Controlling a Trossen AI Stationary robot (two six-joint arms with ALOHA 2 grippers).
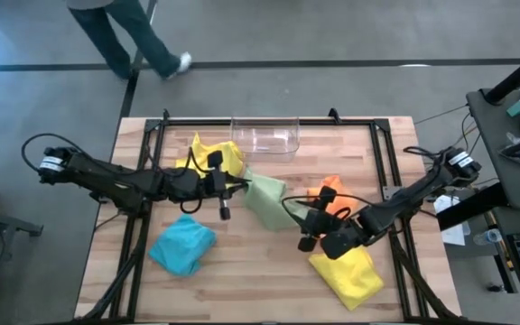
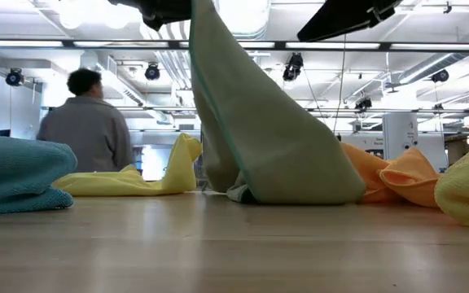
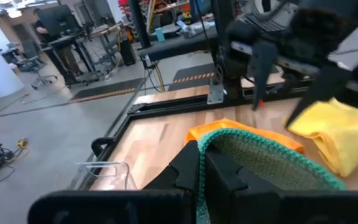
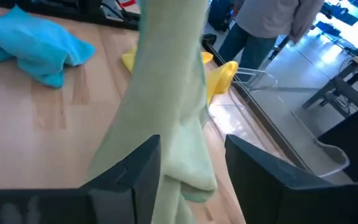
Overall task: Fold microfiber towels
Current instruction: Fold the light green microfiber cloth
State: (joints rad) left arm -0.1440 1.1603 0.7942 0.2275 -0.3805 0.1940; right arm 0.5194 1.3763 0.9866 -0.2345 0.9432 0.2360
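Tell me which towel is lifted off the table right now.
The pale green towel, pinched by the left gripper and hanging up; the other towels lie on the table.

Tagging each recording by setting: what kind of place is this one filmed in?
Most likely a robotics lab or workshop, not a home. Exposed ceiling pipes and strip lighting run overhead, desks with monitors stand on a bare grey floor, and the wooden table carries a black metal frame holding two robot arms.

Two dark jointed arms with black cables and flat black fingers [image 4: 135, 171]
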